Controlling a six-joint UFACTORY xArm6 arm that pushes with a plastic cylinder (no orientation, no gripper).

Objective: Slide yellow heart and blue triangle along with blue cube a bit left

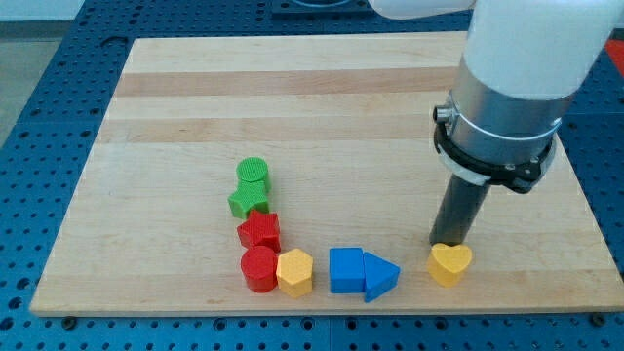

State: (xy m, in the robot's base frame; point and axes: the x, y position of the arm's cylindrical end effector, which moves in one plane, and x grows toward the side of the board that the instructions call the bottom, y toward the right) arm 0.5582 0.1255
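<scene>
At the frame's lower right our arm (517,88) stands upright, my tip (448,244) bare, holding nothing, touching the yellow heart (449,264), right of the blue triangle (380,277) and blue cube (345,270).

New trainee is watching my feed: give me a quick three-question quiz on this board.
1. True or false: my tip sits just above the yellow heart.
2. Which block touches the blue cube? A) red cylinder B) blue triangle C) green cylinder
3. Fill in: the yellow hexagon sits against the red ____.

Key: 1 true; 2 B; 3 cylinder.
</scene>
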